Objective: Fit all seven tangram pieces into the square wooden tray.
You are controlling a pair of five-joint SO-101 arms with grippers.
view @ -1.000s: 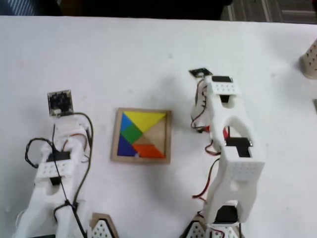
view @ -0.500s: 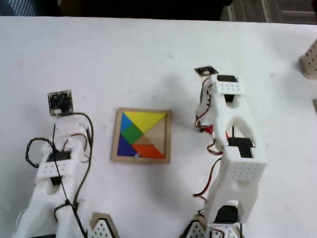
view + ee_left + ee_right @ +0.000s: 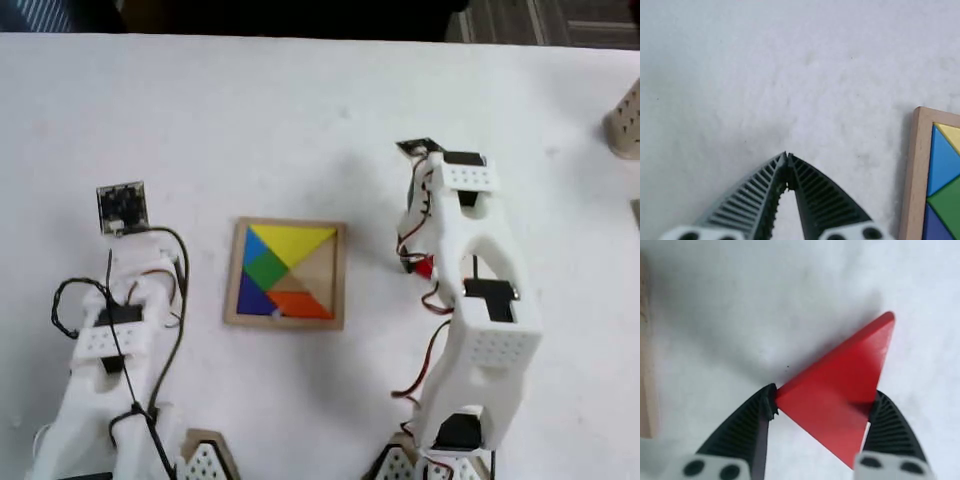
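So the right gripper (image 3: 824,402) has its jaws spread wide around the red triangle (image 3: 840,385), one on each side and pinching it by the edges. I'd guess that grip is so the flat face stays level for dropping it in. The piece looks tilted, with one corner poking out past the jaws, over the white table (image 3: 300,120) just right of the wooden tray (image 3: 231,275). The tray already has yellow, blue, green and orange pieces packed in, plus a bare triangle-shaped gap (image 3: 318,268) on the side nearest that arm, which is probably where the red one goes. It'll likely need some turning to match. The left gripper (image 3: 787,160) has its jaws pressed together with nothing in them. It sits over bare table on the tray's other side, out of the way.
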